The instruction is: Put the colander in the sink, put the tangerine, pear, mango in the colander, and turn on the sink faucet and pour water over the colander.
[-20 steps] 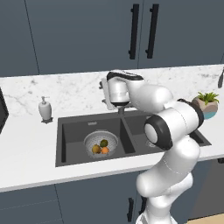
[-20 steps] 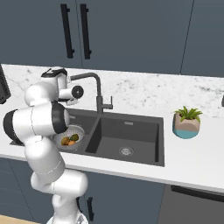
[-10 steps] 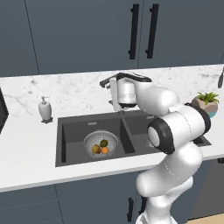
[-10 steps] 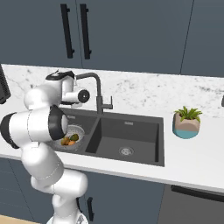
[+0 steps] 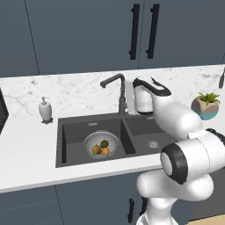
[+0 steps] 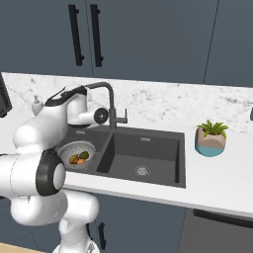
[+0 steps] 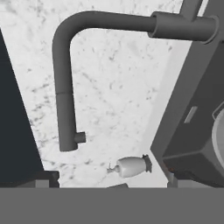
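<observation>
You are looking at a dark double-basin sink (image 5: 72,145) set in a white marbled counter (image 5: 26,154). The colander (image 5: 93,141) is sitting in the left basin, and the tangerine (image 5: 105,151), the pear (image 5: 96,150) and the mango (image 5: 104,143) are lying together inside it, the tangerine and pear nearer the front, the mango behind them. From the right base view you are seeing the same colander (image 6: 74,149) partly hidden behind the robot's shoulder.

The sink faucet (image 5: 115,85) is standing upright at the back of the sink, over the divider between the basins, its bent spout reaching out toward the left basin. No stream is showing under it. The arm is reaching in from the right, and the hand is sitting just beside the faucet's upright post on its right side; whether it is touching the post, you cannot tell. In the hand view the faucet (image 7: 65,87) is appearing rolled sideways against the marble, with the white soap dispenser (image 7: 131,166) below it.

The gripper's fingers are hidden behind the wrist in both base views; its jaws are standing spread wide, holding nothing.

A small potted plant (image 5: 205,104) is standing on the counter well to the right of the sink.
</observation>
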